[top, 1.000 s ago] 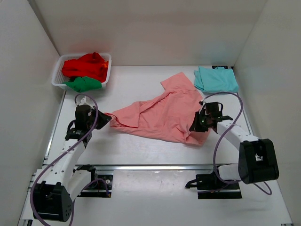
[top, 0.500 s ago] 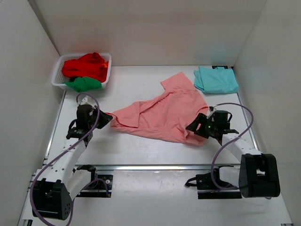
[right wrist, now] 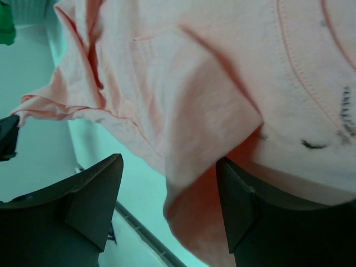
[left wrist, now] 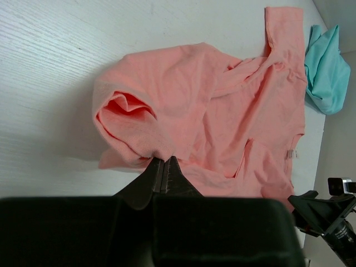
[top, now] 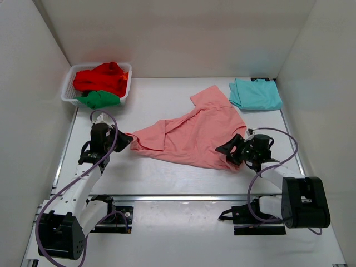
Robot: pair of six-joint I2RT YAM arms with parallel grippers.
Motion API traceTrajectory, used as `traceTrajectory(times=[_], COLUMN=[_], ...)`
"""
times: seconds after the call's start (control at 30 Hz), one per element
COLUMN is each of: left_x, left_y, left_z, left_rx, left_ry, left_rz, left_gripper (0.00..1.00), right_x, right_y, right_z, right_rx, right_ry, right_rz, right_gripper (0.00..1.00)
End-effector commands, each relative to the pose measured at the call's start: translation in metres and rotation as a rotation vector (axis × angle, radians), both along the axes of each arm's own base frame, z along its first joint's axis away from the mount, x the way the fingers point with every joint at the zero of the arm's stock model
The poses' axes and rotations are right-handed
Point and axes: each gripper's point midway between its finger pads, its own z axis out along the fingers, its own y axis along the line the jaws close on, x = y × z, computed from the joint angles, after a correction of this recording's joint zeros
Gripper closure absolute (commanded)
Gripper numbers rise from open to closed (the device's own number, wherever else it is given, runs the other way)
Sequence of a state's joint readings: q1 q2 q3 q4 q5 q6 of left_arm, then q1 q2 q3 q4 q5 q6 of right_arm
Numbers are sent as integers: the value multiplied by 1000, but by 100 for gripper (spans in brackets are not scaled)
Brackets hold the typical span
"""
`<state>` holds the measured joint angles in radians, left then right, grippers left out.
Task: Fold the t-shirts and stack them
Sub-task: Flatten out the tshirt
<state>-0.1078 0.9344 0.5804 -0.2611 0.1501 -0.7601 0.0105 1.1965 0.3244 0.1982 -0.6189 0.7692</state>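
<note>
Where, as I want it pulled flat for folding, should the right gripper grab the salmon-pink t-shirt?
The near right corner of the salmon-pink t-shirt, loose between the jaws of the open right gripper. Come low from the right: the left gripper is shut on the opposite end, so pulling right should spread it.

Bare tabletop (top: 167, 178) runs along the near edge and between the basket (top: 68, 89) and the salmon-pink t-shirt (top: 189, 136). The teal t-shirt (top: 256, 94) occupies the far right corner; walls (top: 167, 33) enclose three sides.
</note>
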Motion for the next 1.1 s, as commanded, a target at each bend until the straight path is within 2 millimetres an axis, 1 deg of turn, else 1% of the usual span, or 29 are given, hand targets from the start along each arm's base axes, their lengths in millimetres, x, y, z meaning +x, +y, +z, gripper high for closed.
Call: traceTrajectory(times=[0.0, 0.03, 0.17, 0.2, 0.27, 0.33, 0.4, 0.43, 0.47, 0.5, 0.53, 0.57, 0.67, 0.7, 0.73, 0.77, 0.8, 0.83, 0.87, 0.9, 0.93, 0.97, 1.0, 1.03, 1.07], left_x=[0, 1, 0, 1, -1, 0, -1, -1, -1, -2, -3, -2, -2, -2, -2, -3, -1, -3, -1, 1, 5, 8, 12, 18, 19], left_y=[-2, -1, -1, 0, -1, -1, -2, -2, -3, -3, -3, -2, -2, -2, -2, 2, 1, 0, 1, 2, 0, 1, 2, 3, 1], left_z=[4, 6, 5, 7, 3, 5, 3, 3, 3, 3, -1, 3, 1, 2, 3, -2, 2, 0, 3, 8, 19, 30, 38, 55, 70], left_rx=[-6, -3, -7, -4, -7, -4, -3, -11, -9, -11, -10, -10, -9, -10, -11, -5, -7, -6, -3, -5, -11, -20, -22, -31, -43], left_ry=[-22, -26, -24, -32, -22, -27, -26, -25, -24, -24, -13, -27, -21, -20, -26, -12, -24, -15, -24, -36, -61, -80, -99, -134, -168], left_rz=[-8, -5, -3, -2, -1, -4, -8, -5, -5, -6, -6, -6, -4, -6, -11, 3, 0, -3, -4, -1, -4, -5, -4, 0, -13], left_gripper=[100, 100, 100, 100, 100, 100, 100, 100, 100, 100, 100, 100, 100, 100, 100, 100, 100, 100, 100, 100, 100, 100, 100, 100, 100], right_x=[5, 10, 16, 20, 17, 20, 27, 30, 33, 33, 39, 45, 57, 60, 66, 72, 76, 79, 84, 91, 90, 97, 96, 93, 97], right_y=[10, 10, 11, 5, 3, -6, -9, -12, -13, -14, -15, -17, -19, -18, -20, -21, -22, -23, -26, -28, -26, -26, -29, -28, -32], right_z=[11, 17, 17, 17, 14, 11, 12, 9, 12, 8, 10, 14, 16, 14, 18, 21, 22, 25, 31, 45, 56, 80, 89, 110, 126], right_rx=[111, 116, 130, 140, 160, 167, 160, 150, 146, 144, 141, 133, 138, 140, 143, 147, 156, 159, 172, 158, 159, 133, 123, 108, 65], right_ry=[-33, -59, -47, -48, -27, -28, -34, -24, -33, -22, -24, -41, -45, -39, -57, -61, -63, -77, -78, -127, -156, -227, -233, -292, -325], right_rz=[10, 17, 4, -24, -48, -94, -105, -114, -107, -113, -111, -112, -96, -85, -81, -78, -67, -61, -59, -47, -18, 21, 26, 46, 55], right_gripper=[35, 35, 35, 36, 36, 37, 39, 39, 39, 40, 41, 40, 48, 60, 69, 74, 86, 99, 100, 100, 100, 100, 100, 100, 100])
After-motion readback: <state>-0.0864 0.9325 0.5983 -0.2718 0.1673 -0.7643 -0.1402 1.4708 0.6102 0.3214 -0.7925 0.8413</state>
